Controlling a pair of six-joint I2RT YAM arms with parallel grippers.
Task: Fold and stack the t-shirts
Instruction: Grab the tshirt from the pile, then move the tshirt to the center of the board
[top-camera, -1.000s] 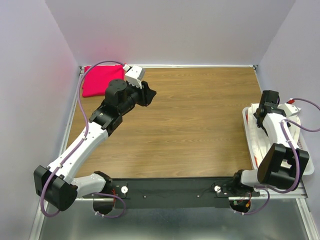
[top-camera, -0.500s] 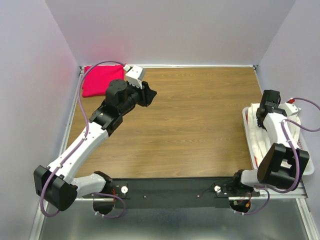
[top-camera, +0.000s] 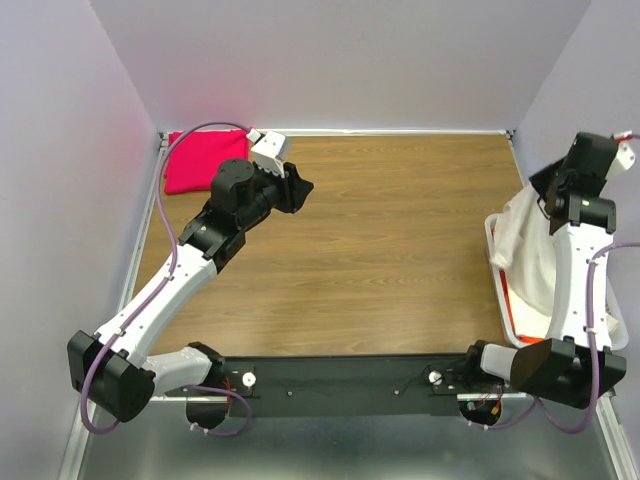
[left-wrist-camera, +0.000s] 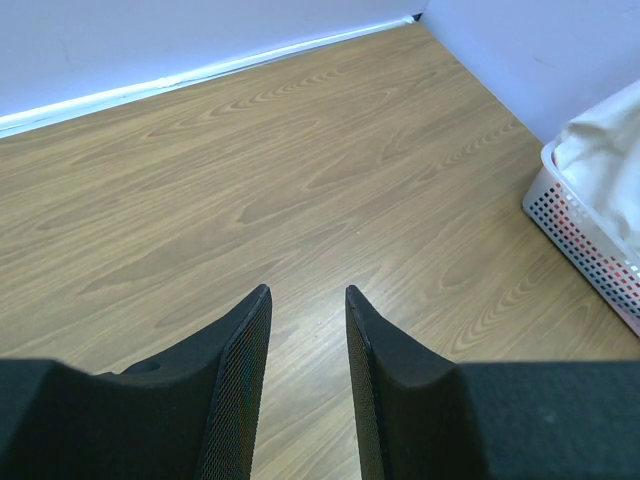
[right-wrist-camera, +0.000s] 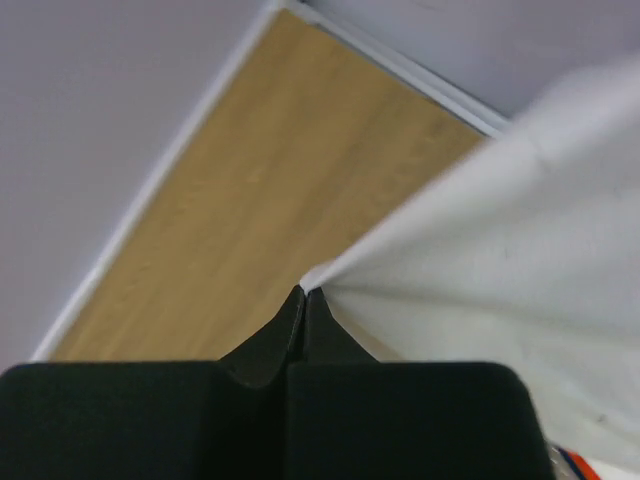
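Note:
My right gripper (top-camera: 547, 188) (right-wrist-camera: 305, 292) is shut on a pinch of the cream-white t-shirt (top-camera: 530, 255) (right-wrist-camera: 500, 230). The shirt is held high and hangs down into the white laundry basket (top-camera: 494, 262) at the table's right edge. A strip of the orange-red t-shirt (top-camera: 507, 299) shows in the basket under the white cloth. The magenta-pink t-shirt (top-camera: 195, 160) lies folded in the far-left corner. My left gripper (top-camera: 301, 186) (left-wrist-camera: 307, 290) hovers open over bare wood beside the pink shirt, with nothing between its fingers.
The wooden table (top-camera: 380, 230) is walled at the back and on both sides. The basket (left-wrist-camera: 585, 240) with the white cloth (left-wrist-camera: 610, 140) stands at the right edge in the left wrist view.
My right gripper closed on the cream-white t-shirt in the basket and rose, pulling the cloth up with it. The left arm has not moved.

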